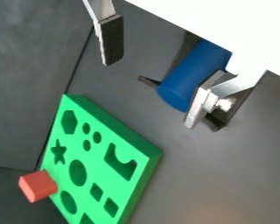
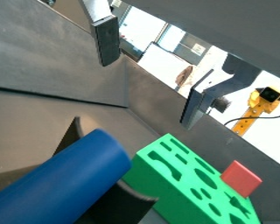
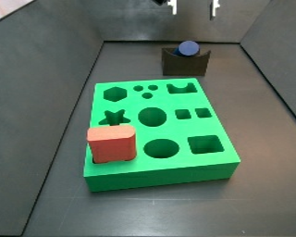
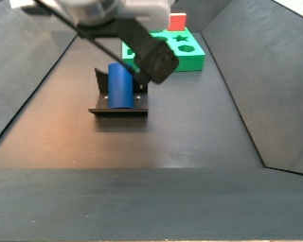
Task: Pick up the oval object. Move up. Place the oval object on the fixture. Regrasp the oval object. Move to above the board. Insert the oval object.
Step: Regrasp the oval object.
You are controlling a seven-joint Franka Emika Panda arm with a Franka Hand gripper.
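While the gripper point(image 1: 154, 74) hangs above the fixture point(image 3: 184, 63) with its fingers point(image 1: 109, 39) apart and nothing between them, the oval object point(image 4: 120, 83) lies in the fixture's notch, below the hand. Regrasp looks next. Risks, as a judgement: the peg is smooth and round-sided, so an off-centre close could roll it in the notch or push it out; a finger could also clip the fixture wall on descent. A skewed grasp would then jam at the oval hole in the board point(image 3: 157, 130), which sits well away from the hand. A red block point(image 3: 111, 144) rests on the board. Hidden: the gripper is mostly cut off in a side view; the peg's seating depth is hard to make out.
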